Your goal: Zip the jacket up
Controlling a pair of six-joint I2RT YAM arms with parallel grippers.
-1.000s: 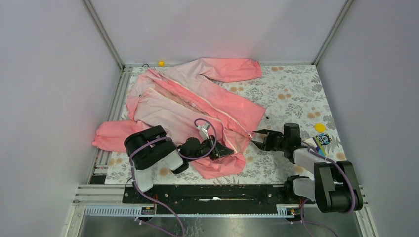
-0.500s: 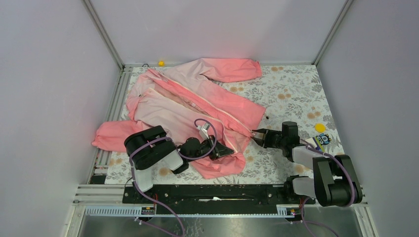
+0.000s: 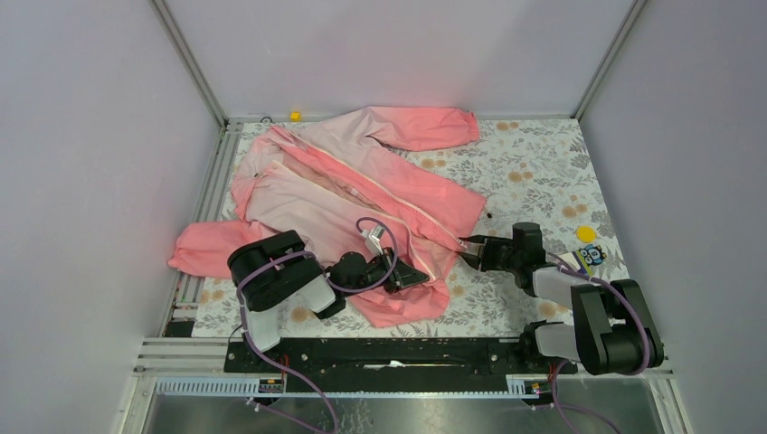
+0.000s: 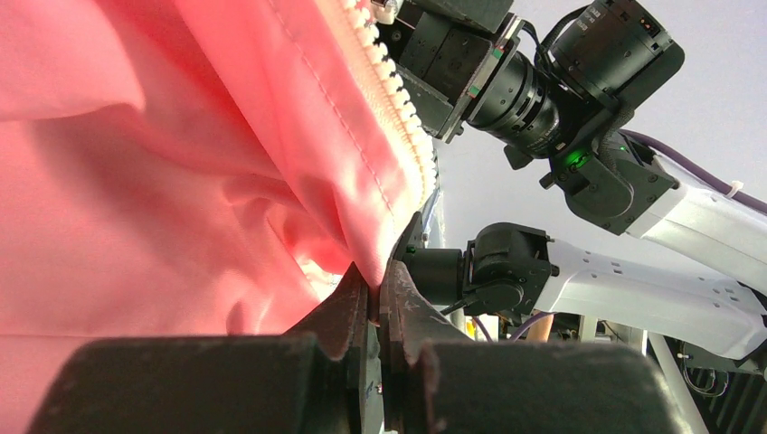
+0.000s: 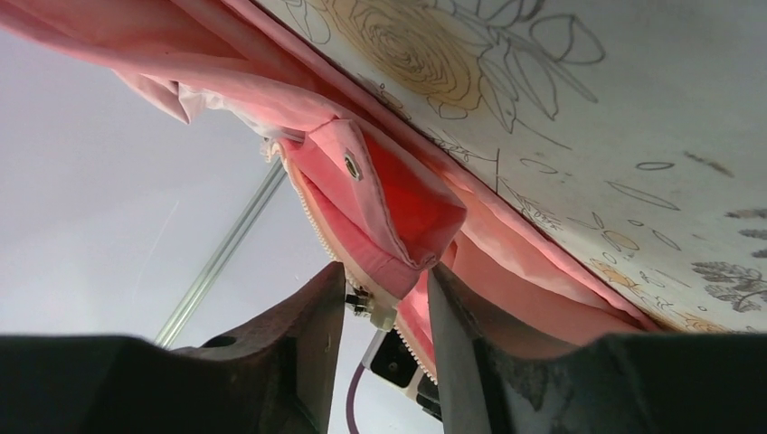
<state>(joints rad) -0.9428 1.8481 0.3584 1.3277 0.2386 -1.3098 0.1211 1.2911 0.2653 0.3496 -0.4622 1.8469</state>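
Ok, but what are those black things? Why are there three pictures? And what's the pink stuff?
The black things are two robot arms, a left arm and a right arm, bolted to the near edge of a table. One picture looks down from a camera above them. The other two come from little cameras on the arms' wrists, so everything there looks very close. The pink stuff is a jacket, lying open on a flowery table cover. The left gripper is pinching the jacket's edge, just below the white zipper teeth. The right gripper has a finger on each side of the jacket's other zipper corner. It isn't squeezing yet.
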